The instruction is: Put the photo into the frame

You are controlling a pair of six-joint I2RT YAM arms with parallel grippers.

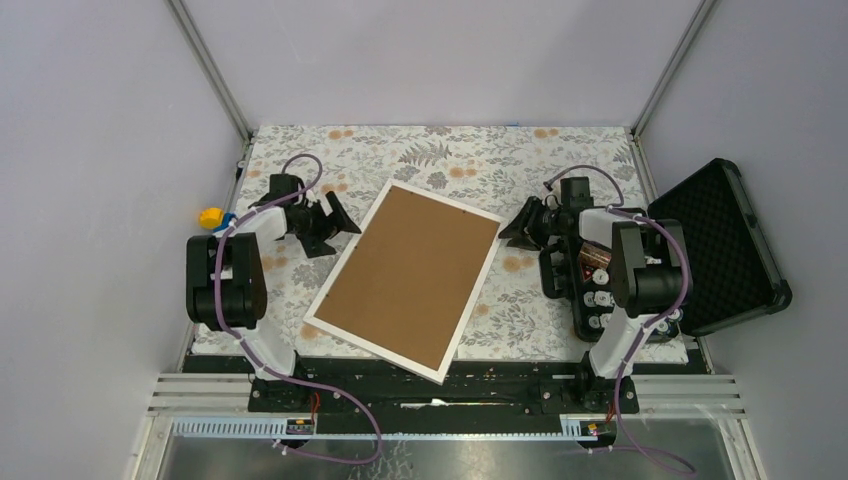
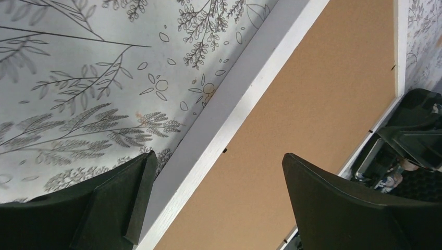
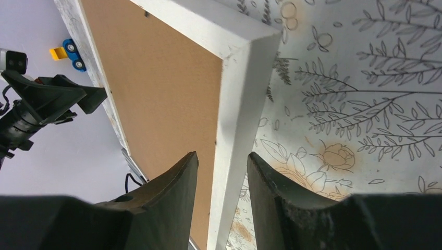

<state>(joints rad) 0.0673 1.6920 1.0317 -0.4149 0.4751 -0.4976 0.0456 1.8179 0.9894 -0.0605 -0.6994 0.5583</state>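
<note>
The white frame (image 1: 347, 251) lies face down and slanted on the floral table. The brown backing board (image 1: 410, 270) fills it. The photo is hidden from view. My left gripper (image 1: 335, 234) is open and empty just left of the frame's left edge. In the left wrist view (image 2: 219, 154) its fingers spread over the white rim (image 2: 234, 109) and the board (image 2: 323, 94). My right gripper (image 1: 522, 222) is near the frame's far right corner. In the right wrist view (image 3: 223, 154) it is narrowly open, with the white rim (image 3: 240, 104) seen in the gap.
An open black foam-lined case (image 1: 720, 245) stands at the right. A black tray of small parts (image 1: 590, 285) sits under the right arm. A yellow-blue toy (image 1: 211, 216) lies beyond the table's left edge. The frame's near corner (image 1: 440, 375) overhangs the front edge.
</note>
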